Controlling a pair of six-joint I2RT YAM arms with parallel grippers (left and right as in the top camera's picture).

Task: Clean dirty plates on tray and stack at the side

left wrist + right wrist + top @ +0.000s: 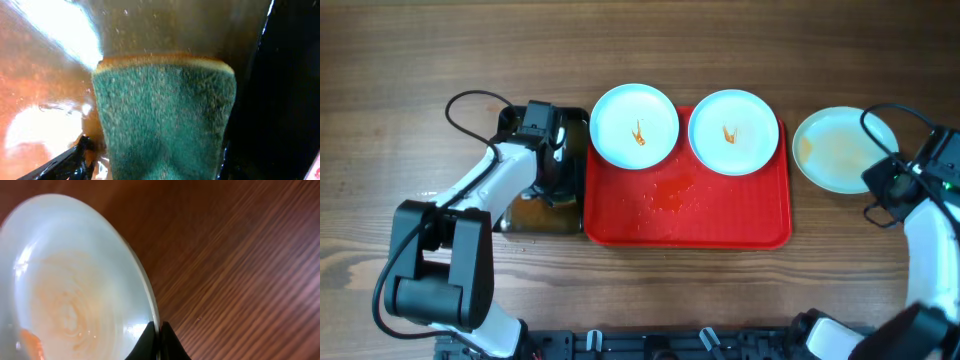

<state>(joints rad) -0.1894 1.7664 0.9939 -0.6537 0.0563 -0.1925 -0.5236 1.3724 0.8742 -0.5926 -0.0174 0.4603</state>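
Two dirty plates (pixel 634 124) (pixel 734 131) with small orange stains lie on the far part of the red tray (pixel 686 210). A third plate (pixel 840 148), smeared pale orange, is off the tray at the right; my right gripper (pixel 882 178) is shut on its rim (pixel 156 330), which shows in the right wrist view. My left gripper (pixel 552 150) is over the black tub (pixel 535 215) left of the tray, shut on a green sponge (pixel 165 130) with an orange-brown back, in brownish liquid.
An orange sauce smear (pixel 670 195) lies on the tray floor. The wooden table (pixel 420 60) extends around. Cables run from both arms. Black hardware sits at the near edge (pixel 650 345).
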